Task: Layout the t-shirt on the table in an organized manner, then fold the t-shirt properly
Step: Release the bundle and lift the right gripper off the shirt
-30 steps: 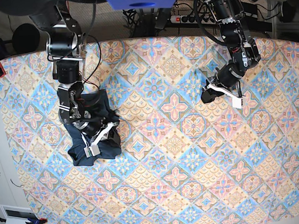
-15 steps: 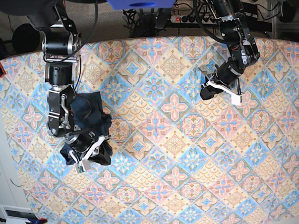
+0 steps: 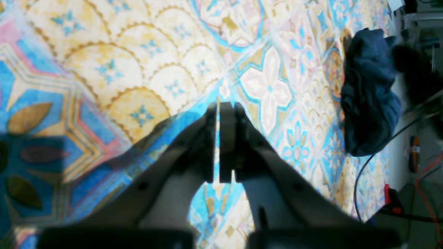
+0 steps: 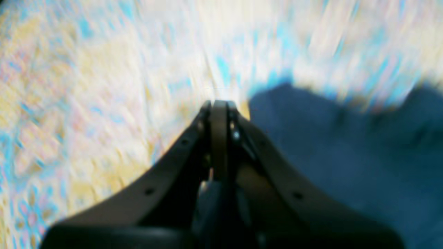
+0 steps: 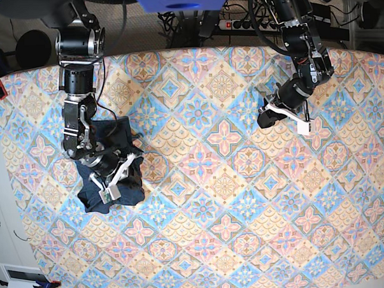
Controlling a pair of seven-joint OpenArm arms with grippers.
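Dark navy cotton, soft and creased, the plain short-sleeved t-shirt (image 5: 107, 167) lies bunched in a compact heap near the left edge of the base view, on the wide table (image 5: 233, 212) covered with a cloth of pastel blue, pink and cream diamond tiles with floral medallions. No sleeve or hem can be told apart in the pile. In the left wrist view the same t-shirt (image 3: 368, 93) shows as a crumpled mound far across the cloth, close to the table's edge, with a thin black cable (image 3: 367, 173) curving just beside it.

The right gripper (image 5: 111, 186), black with pale finger parts, is over the lower part of the heap in the base view, its arm reaching down from the table's far side. Its own wrist view is heavily blurred: the right gripper (image 4: 218, 107) has its jaws pressed together with no gap, the navy fabric (image 4: 346, 155) spreads to one side of the fingers, and whether any cloth is pinched between them cannot be told.

The left gripper (image 5: 301, 123) hangs over bare patterned cloth well apart from the garment, on the base view's right. Seen from its wrist, the left gripper (image 3: 221, 110) has its jaws closed on nothing, only a hairline slit between the pads, above its own shadow on the tiles
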